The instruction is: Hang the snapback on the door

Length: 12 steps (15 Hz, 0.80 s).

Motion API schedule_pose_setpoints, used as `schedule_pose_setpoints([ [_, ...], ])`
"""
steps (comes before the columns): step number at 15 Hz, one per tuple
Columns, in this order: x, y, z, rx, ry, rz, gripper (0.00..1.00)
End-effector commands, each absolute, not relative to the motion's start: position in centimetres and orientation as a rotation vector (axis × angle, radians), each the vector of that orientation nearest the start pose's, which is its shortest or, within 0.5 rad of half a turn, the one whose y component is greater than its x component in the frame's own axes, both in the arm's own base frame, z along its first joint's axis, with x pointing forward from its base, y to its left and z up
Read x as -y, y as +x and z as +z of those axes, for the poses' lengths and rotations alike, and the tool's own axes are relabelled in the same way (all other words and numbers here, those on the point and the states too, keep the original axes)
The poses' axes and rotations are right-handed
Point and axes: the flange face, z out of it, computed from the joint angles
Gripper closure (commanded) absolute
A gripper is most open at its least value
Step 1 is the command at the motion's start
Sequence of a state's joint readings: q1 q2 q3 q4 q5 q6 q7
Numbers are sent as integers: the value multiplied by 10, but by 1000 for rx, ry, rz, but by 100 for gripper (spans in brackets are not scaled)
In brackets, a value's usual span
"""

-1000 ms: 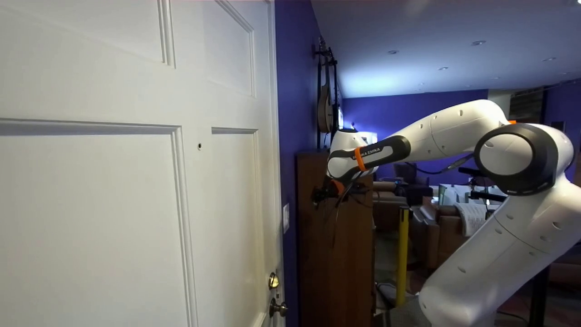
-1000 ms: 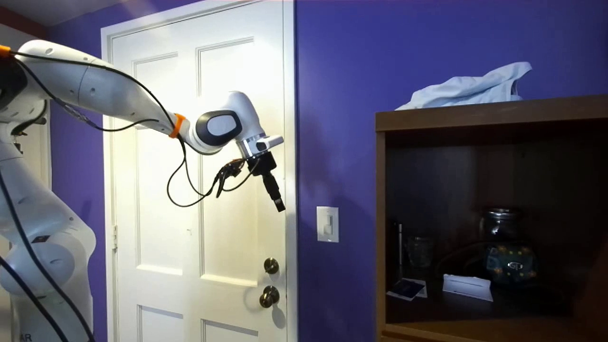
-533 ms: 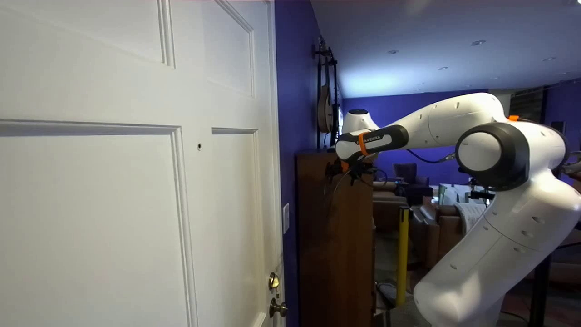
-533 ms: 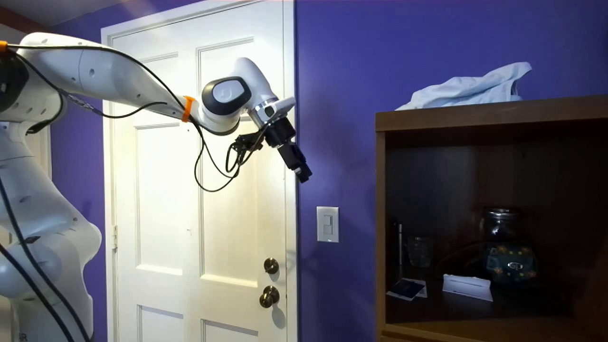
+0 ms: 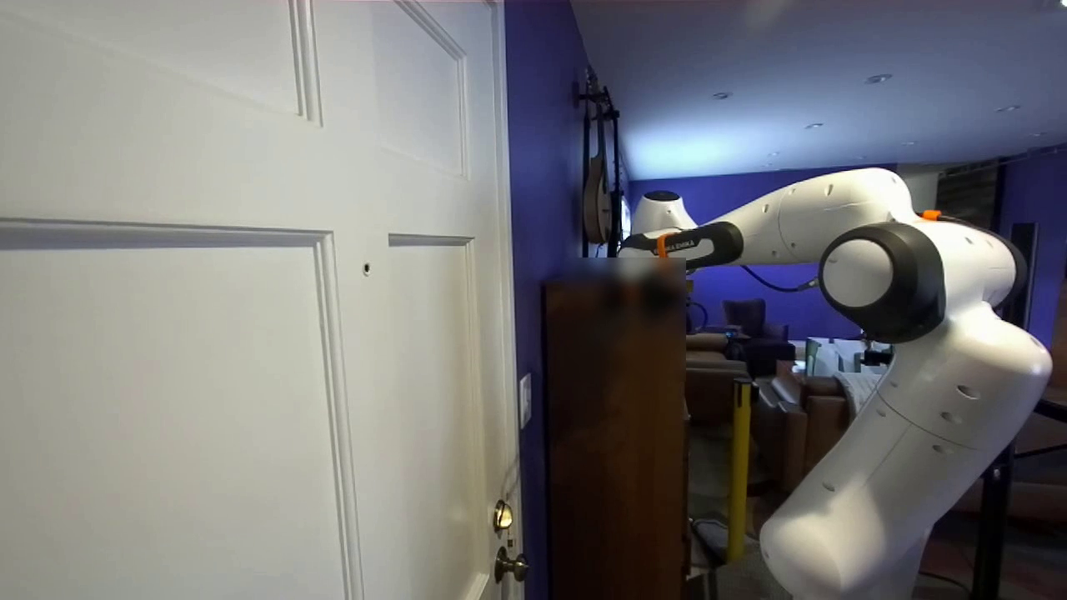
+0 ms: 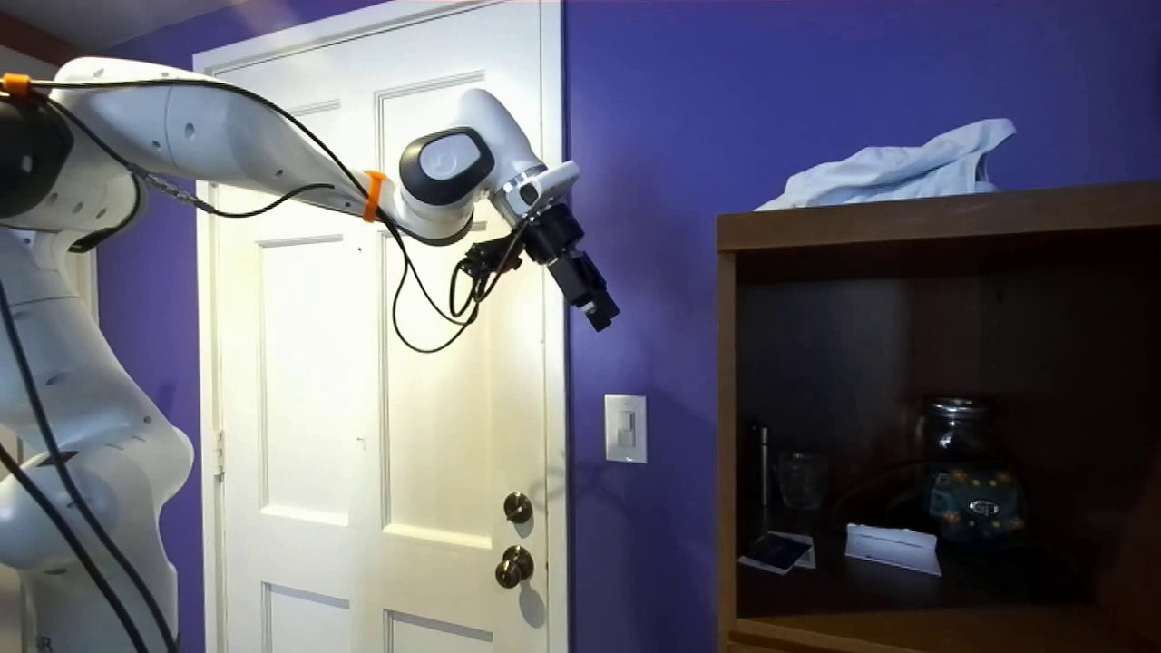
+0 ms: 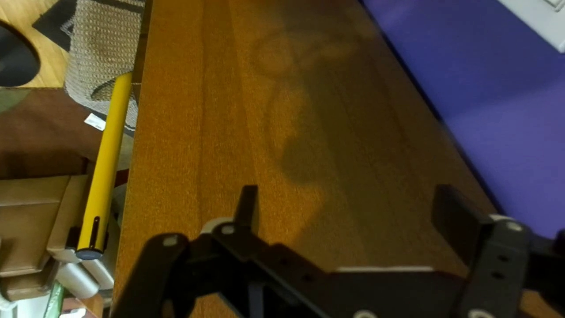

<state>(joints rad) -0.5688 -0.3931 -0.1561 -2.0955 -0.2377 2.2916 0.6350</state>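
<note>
The snapback (image 6: 893, 170) is a crumpled pale grey-white cloth shape on top of the dark brown cabinet in an exterior view. It is out of sight in the wrist view. The white panelled door (image 5: 167, 400) fills the left of an exterior view and stands behind the arm in another exterior view (image 6: 317, 408). Its brass knob (image 6: 514, 567) is low on the right edge. My gripper (image 6: 603, 317) points down and to the right, left of the cabinet and lower than the snapback. In the wrist view the gripper (image 7: 348, 190) has its fingers wide apart with nothing between them.
The wooden cabinet (image 6: 726, 408) has an open shelf with a jar (image 6: 961, 426) and white card (image 6: 893, 549). Its side panel (image 7: 198, 110) fills the wrist view. The purple wall (image 6: 653, 317) bears a light switch (image 6: 626, 428). A yellow post (image 5: 739, 467) stands by the cabinet.
My gripper has moved up and to the right in an exterior view, away from the door and nearer the cabinet. The snapback has not moved.
</note>
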Motion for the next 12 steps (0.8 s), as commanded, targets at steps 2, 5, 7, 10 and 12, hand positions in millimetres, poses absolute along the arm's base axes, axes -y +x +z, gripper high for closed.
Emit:
schedule_pose_setpoints([
  [2, 364, 346, 697, -1934, -2367, -1263, 0],
  [5, 384, 338, 729, -1996, -2237, -1410, 0],
  [7, 397, 335, 746, -2038, -2169, -1455, 0],
  [10, 416, 334, 765, -2040, -2125, -1449, 0],
  [12, 430, 332, 775, -2059, -2074, -1467, 0],
])
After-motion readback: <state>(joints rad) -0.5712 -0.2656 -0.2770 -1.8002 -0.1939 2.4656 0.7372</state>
